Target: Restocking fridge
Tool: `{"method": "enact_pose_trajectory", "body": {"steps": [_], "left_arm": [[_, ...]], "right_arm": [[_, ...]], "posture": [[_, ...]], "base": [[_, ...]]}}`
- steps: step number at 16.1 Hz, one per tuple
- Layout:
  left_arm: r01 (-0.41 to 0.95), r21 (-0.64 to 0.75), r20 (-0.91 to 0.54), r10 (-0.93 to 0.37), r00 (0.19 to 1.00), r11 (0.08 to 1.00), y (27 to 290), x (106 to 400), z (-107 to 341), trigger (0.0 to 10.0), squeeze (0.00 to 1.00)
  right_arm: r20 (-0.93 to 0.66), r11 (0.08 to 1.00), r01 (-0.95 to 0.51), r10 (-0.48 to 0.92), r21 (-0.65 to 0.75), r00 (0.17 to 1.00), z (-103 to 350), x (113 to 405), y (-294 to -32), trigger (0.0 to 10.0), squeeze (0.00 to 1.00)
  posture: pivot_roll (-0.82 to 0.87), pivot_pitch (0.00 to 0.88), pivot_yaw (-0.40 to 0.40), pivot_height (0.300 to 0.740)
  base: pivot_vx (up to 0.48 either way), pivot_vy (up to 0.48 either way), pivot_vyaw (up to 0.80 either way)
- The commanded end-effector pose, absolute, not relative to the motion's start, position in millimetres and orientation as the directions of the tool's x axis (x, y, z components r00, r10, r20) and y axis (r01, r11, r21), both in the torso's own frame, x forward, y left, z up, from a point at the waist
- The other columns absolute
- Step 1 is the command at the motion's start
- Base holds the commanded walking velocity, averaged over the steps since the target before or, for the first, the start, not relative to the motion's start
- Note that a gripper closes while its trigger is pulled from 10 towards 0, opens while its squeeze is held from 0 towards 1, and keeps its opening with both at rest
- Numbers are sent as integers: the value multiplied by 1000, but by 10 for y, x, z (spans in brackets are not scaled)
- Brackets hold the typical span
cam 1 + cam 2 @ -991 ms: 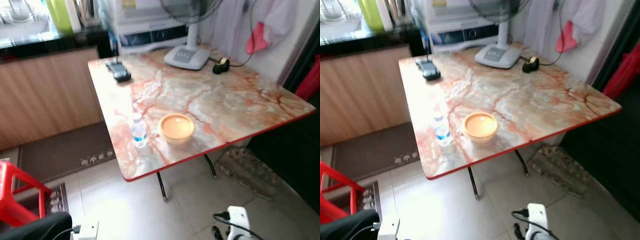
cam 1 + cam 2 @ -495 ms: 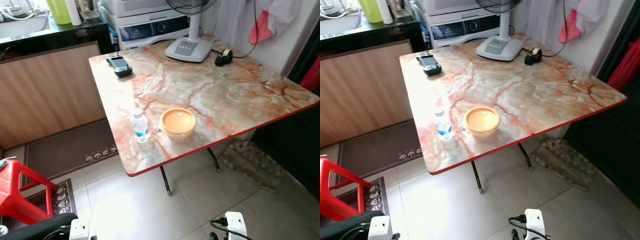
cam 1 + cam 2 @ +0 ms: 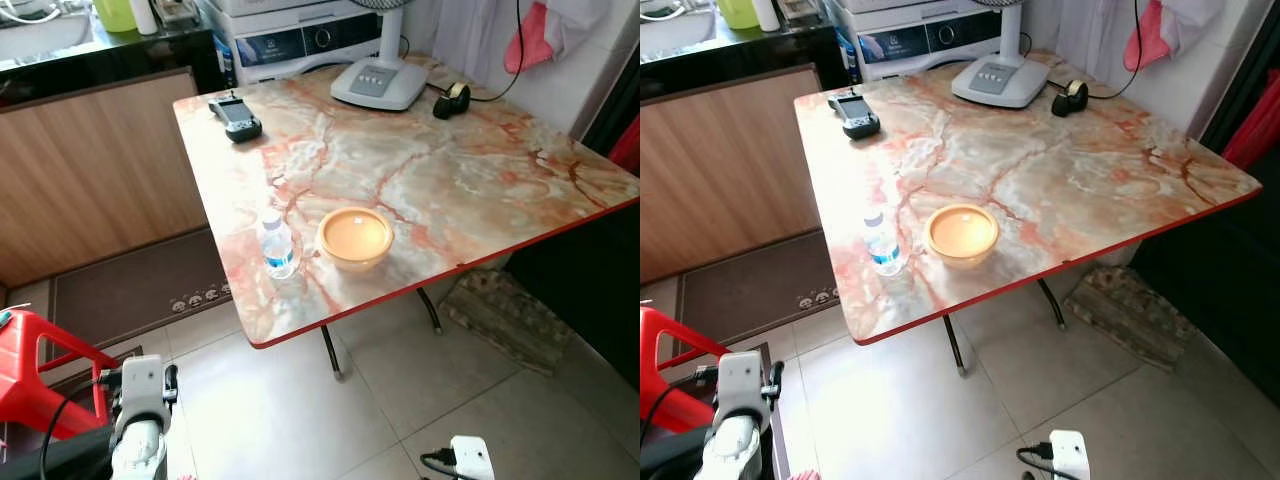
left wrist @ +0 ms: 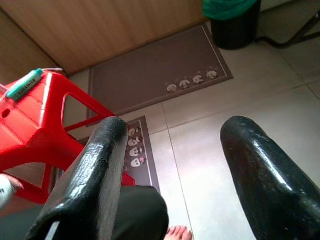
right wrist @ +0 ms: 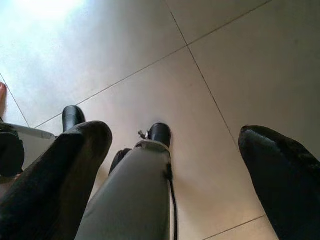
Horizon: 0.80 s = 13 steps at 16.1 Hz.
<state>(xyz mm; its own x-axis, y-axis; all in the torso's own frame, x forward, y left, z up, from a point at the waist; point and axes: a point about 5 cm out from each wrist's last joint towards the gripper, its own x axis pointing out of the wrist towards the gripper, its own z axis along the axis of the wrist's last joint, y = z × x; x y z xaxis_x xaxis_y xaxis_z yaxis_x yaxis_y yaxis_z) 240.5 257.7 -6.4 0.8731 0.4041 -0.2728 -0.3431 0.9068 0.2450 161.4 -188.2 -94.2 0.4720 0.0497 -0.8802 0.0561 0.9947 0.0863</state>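
Looking down from the head camera, I saw the marble-patterned table (image 3: 470,190) with a small water bottle (image 3: 277,245) standing upright near its front edge, just beside a yellow bowl (image 3: 354,238) but apart from it. Farther back lay a dark handset (image 3: 235,117), a fan base (image 3: 380,82) and a roll of tape (image 3: 451,100). My left gripper (image 4: 172,150) hung low over the tiled floor (image 4: 220,150), its jaws spread wide and holding nothing, with a red plastic stool (image 4: 35,120) and a brown mat (image 4: 160,75) beyond it. My right gripper (image 5: 175,150) pointed down at bare floor tiles, jaws likewise wide apart and empty, well away from the bottle.
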Motion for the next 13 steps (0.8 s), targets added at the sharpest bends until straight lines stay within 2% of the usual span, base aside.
{"method": "enact_pose_trajectory", "body": {"steps": [1,6,8,13], "left_arm": [[-347,267,-236,411,881,899,2601,2363,-37,10000,0],[-400,221,12,408,913,889,2690,2427,444,10000,0],[-336,236,122,315,941,912,2568,2503,745,10000,0],[-234,268,288,154,945,934,2262,2656,1377,10000,0]], "right_arm": [[-884,994,61,51,90,465,-966,1549,-1880,10000,0],[-895,995,59,46,80,444,-1013,1402,-1919,10000,0],[-896,995,72,31,70,443,-1029,1335,-1949,10000,0],[-893,994,93,9,57,450,-1041,1269,-1988,10000,0]], "posture": [[95,126,21,740],[120,162,1,740],[115,174,-6,740],[121,187,-15,740]], "base": [[0,0,0],[0,0,0],[0,0,0],[0,0,0]]}}
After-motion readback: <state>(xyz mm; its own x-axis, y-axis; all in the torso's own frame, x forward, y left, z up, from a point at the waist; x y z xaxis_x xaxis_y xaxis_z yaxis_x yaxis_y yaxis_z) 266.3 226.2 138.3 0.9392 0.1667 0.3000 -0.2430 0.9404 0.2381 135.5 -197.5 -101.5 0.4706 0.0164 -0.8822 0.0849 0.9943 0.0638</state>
